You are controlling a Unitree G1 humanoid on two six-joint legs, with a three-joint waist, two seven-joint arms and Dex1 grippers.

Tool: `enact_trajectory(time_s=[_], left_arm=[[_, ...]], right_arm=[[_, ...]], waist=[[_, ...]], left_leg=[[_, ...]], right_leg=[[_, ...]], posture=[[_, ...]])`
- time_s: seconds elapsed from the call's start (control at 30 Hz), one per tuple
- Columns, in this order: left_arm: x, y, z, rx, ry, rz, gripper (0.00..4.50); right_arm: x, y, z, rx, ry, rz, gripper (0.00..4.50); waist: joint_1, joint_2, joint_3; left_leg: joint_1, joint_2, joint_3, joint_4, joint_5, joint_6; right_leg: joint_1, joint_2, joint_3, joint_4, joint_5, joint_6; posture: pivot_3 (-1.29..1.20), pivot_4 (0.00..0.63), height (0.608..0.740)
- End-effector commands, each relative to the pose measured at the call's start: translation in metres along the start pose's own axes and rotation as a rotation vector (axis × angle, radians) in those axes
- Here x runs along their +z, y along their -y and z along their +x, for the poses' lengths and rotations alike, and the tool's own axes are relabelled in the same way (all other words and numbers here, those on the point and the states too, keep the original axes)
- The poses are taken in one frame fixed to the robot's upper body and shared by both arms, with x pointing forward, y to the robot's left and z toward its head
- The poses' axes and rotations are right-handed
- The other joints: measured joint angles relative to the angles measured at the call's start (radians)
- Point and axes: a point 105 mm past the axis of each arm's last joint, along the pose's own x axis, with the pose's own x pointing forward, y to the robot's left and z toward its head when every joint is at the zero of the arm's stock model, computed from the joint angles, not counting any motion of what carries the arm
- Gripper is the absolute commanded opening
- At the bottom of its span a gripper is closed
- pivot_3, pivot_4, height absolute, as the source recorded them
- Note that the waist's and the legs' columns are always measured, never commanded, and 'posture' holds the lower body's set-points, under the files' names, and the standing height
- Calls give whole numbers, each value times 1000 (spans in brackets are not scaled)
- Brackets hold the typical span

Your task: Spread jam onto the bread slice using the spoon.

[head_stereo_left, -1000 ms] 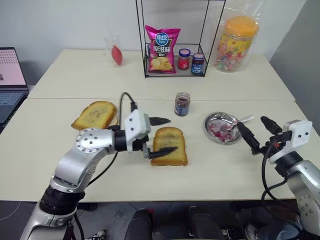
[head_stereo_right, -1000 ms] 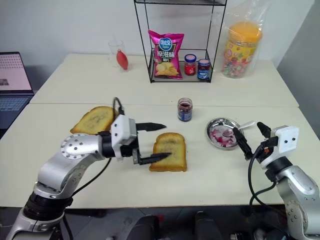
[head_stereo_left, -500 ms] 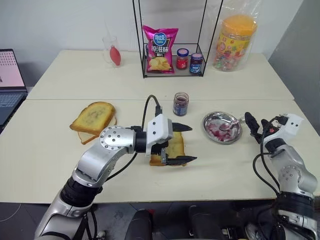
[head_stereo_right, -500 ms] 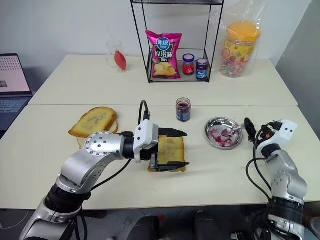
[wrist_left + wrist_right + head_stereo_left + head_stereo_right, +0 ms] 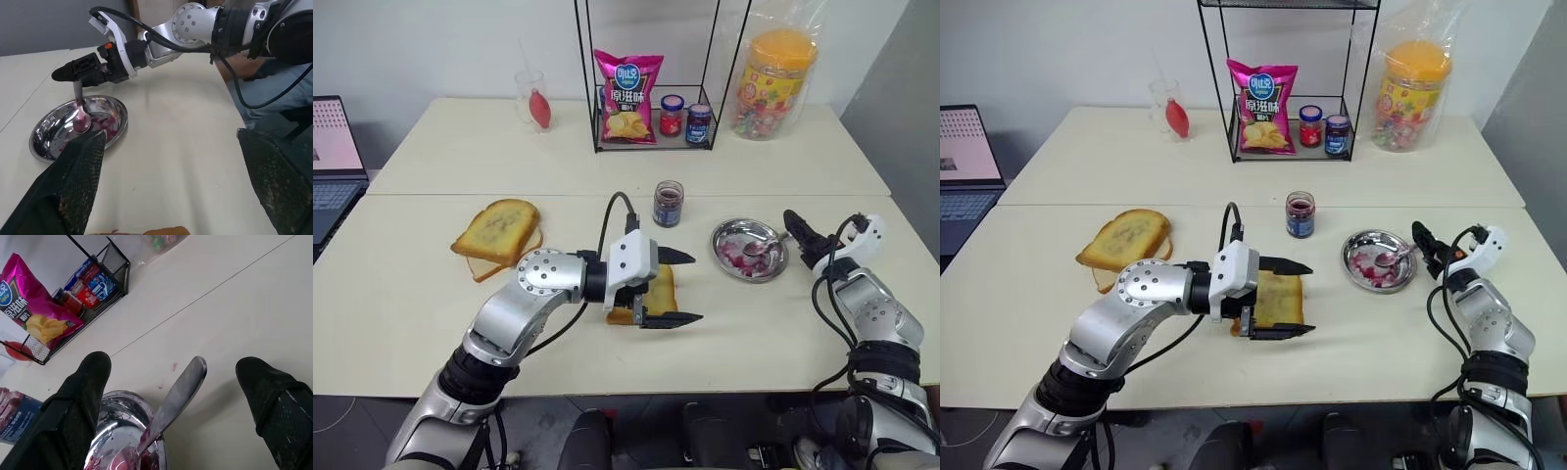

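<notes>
Far left: pile of toast slices (image 5: 497, 235), golden crust, browned faces, lying flat on the cream table (image 5: 401, 294). Left gripper (image 5: 675, 289) reaches in from the left, black fingers spread wide, held well above the bread slice (image 5: 1279, 297), gripping nothing; the slice is thick, squarish, and lies on the table below the gripper, partly hidden by the white wrist block. Behind it, the small clear glass jar of dark jam (image 5: 668, 204), label band, upright, well apart from both grippers. Further back, a black wire rack (image 5: 651, 73) with a pink chip bag.

Right of the jar: round shiny metal dish (image 5: 749, 250) smeared with red jam. Spoon (image 5: 172, 400), slim silver, bowl down in the dish, handle resting out over the rim. Right gripper (image 5: 173, 396) is open; the right wrist view shows the spoon handle lying between the two mesh-textured fingers, not clamped. The left wrist view shows that gripper's tips just over the handle end.
</notes>
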Motion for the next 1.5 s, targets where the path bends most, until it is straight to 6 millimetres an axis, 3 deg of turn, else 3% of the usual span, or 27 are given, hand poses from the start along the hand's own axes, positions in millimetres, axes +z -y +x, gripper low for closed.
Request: enact_trajectory(time_s=[0.03,0.23,0.5,0.63,0.97,1.27,1.43,1.5], left_arm=[[11,-2,0,-2,18,49,4500],[13,-6,-1,4,12,56,4500],[12,-6,-1,10,6,63,4500],[11,-12,-5,39,-6,77,4500],[6,-18,-11,70,-18,80,4500],[1,-25,-22,149,-24,53,4500],[-5,-36,-40,280,-31,-9,4500],[-9,-41,-52,356,-43,-39,4500]], right_arm=[[15,-2,2,30,34,21,4122],[19,0,2,32,47,34,2862],[23,-4,2,58,71,83,796],[23,-10,1,102,48,119,99],[29,-28,-3,194,23,129,42],[42,-42,-23,237,45,4,42],[63,-78,-32,330,117,-79,42],[69,-101,-35,389,138,-104,42]], waist=[[0,0,0],[-1,0,0],[-7,0,0],[-8,0,0],[-9,1,0],[-9,2,1],[-11,3,2],[-14,3,2]], left_leg=[[0,0,0,0,0,0],[0,0,0,0,0,0],[0,0,0,0,0,0],[0,0,0,0,0,0],[0,0,0,0,0,0],[0,0,0,0,0,0],[0,0,0,0,0,0],[0,0,0,0,0,0]], right_leg=[[0,0,0,0,0,0],[0,0,0,0,0,0],[0,0,0,0,0,0],[0,0,0,0,0,0],[1,0,0,0,0,0],[1,0,0,0,0,0],[0,0,0,0,0,0],[0,0,0,1,0,0]], posture=[[0,150,740],[0,150,740],[0,150,740],[0,150,740],[0,150,740],[0,150,740],[0,150,740],[0,150,740]])
